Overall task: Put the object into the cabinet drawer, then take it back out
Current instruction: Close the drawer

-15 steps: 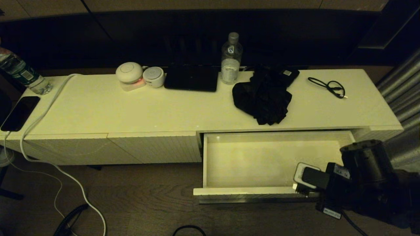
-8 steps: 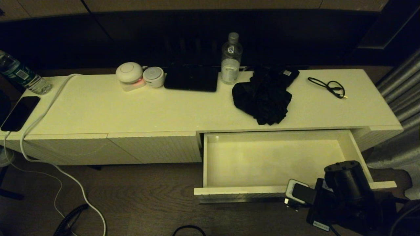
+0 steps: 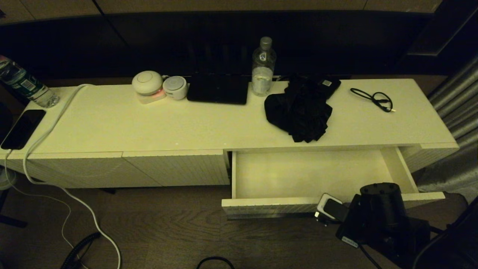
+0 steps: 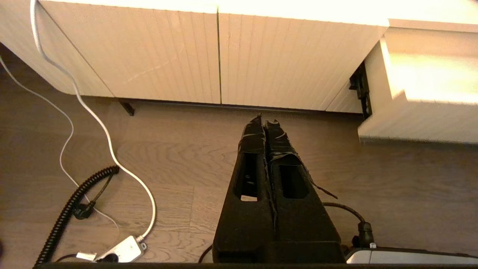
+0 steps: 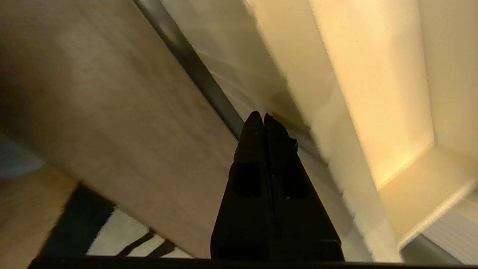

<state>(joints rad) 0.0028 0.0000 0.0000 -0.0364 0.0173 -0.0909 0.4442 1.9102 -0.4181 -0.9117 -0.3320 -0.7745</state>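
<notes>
The black fabric garment lies bundled on the cabinet top, right of centre, above the open drawer. The cream-white cabinet drawer stands partly pulled out, and what shows of its inside is empty; its corner also shows in the left wrist view. My right gripper is shut with nothing in it, its tips against the outside of the drawer front near the right half. In the head view the right wrist hides those fingers. My left gripper is shut and empty, hanging over the wooden floor in front of the closed ribbed panels.
On the top stand a water bottle, a dark tablet, a small black box with a label, a looped black cable, two white round devices, a phone and a second bottle. A white cord hangs to the floor.
The right arm has moved down at the drawer front. The drawer has slid partway inward. The garment has not moved.
</notes>
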